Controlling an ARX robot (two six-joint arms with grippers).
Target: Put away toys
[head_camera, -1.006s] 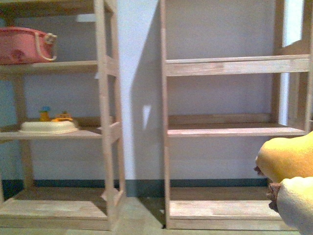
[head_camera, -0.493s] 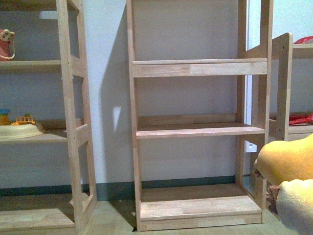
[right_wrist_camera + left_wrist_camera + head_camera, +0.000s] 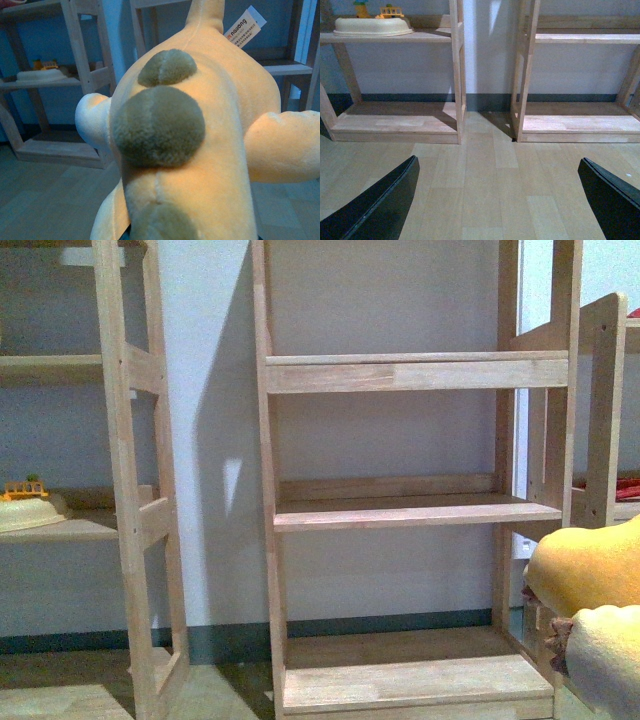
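Soft orange-yellow plush animal [image 3: 200,150]: white tag [image 3: 245,27], red print illegible. Left gripper [image 3: 498,165] gapes wide, empty; right gripper holds the plush.

The plush [image 3: 220,150] is orange-yellow with olive-brown spots [image 3: 158,125] and a cream part [image 3: 605,660] — its tag [image 3: 245,26] white with reddish lettering — and the shelves [image 3: 410,375] pale wood.

A wooden shelf unit [image 3: 400,512] with 3 boards stands against the pale wall [image 3: 215,390]. On the neighbouring unit [image 3: 130,520] to its left, a cream tray [image 3: 25,512] carries what looks like a small yellow toy vehicle [image 3: 22,488]. Light plank floor [image 3: 485,190] lies below.
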